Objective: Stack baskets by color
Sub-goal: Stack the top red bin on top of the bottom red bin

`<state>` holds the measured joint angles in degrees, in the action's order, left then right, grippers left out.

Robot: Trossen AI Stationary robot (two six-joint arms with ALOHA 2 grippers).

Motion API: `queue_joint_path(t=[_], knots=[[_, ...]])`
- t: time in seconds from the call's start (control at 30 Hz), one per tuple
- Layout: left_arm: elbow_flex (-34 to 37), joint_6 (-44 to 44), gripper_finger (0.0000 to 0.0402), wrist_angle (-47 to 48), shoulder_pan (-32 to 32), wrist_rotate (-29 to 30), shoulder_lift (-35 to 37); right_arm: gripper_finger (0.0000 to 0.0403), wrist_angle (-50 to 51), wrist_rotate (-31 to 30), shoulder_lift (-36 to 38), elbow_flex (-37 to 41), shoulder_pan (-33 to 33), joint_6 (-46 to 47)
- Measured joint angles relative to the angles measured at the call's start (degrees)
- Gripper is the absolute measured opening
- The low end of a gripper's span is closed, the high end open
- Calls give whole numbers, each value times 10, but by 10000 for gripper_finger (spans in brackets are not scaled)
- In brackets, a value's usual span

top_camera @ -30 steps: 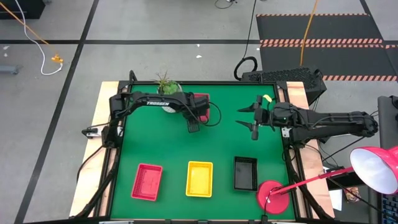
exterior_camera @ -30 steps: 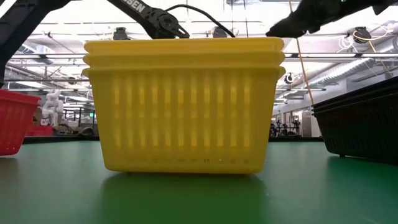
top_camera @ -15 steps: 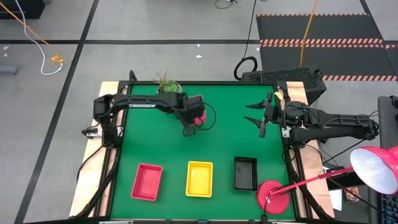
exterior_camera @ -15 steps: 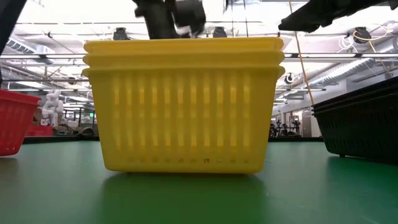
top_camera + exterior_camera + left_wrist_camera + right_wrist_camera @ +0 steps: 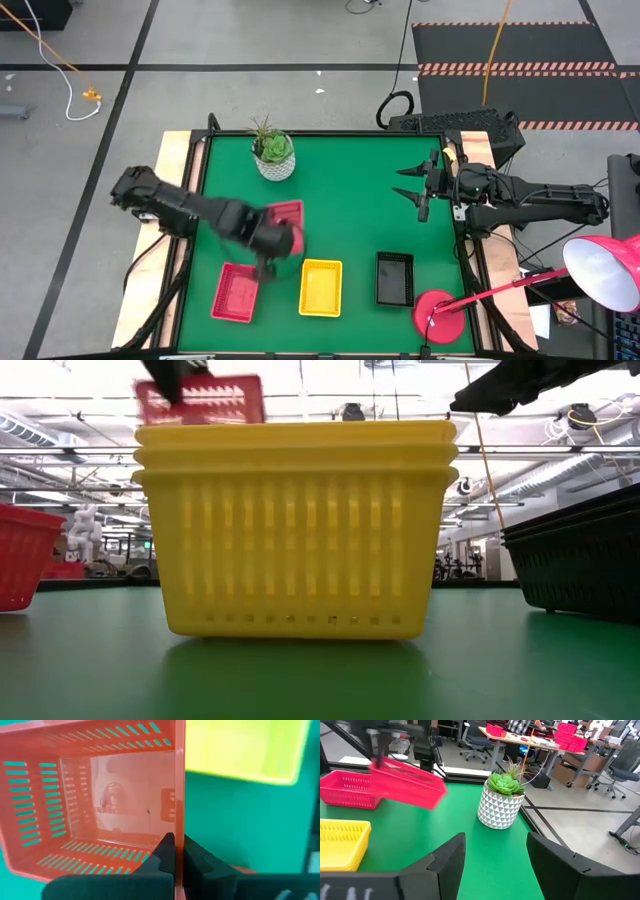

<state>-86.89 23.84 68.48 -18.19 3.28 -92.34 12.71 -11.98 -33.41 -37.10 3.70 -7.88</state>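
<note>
The left gripper (image 5: 173, 851) pinches one wall of a red basket (image 5: 284, 221), carrying it in the air, apparently for nesting on the red stack (image 5: 237, 292) just beyond. The right gripper (image 5: 408, 184), fingers spread, waits well apart.

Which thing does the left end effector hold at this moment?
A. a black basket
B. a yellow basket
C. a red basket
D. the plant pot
C: the left end effector is shut on the wall of a red basket, carried above the table in the high view.
</note>
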Motion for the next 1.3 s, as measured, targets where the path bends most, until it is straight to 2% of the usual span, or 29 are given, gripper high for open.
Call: queue_joint_path(t=[0.13,0.3,0.53,0.67,0.9,1.17,1.3], knots=[[0,79,6,39,-82,26,-4,208,-1,0,0,0,0,9],[-1,179,6,64,-157,28,-12,208,-1,0,0,0,0,14],[-56,283,6,106,-238,34,-33,208,0,0,0,0,0,23],[-96,290,6,170,-272,34,-82,208,4,0,0,0,0,30],[-99,277,6,175,-306,4,-138,208,26,0,0,0,0,53],[-99,280,7,185,-330,-2,-145,208,26,1,0,0,0,53],[-98,289,9,182,-340,14,-145,208,26,1,0,0,0,50]])
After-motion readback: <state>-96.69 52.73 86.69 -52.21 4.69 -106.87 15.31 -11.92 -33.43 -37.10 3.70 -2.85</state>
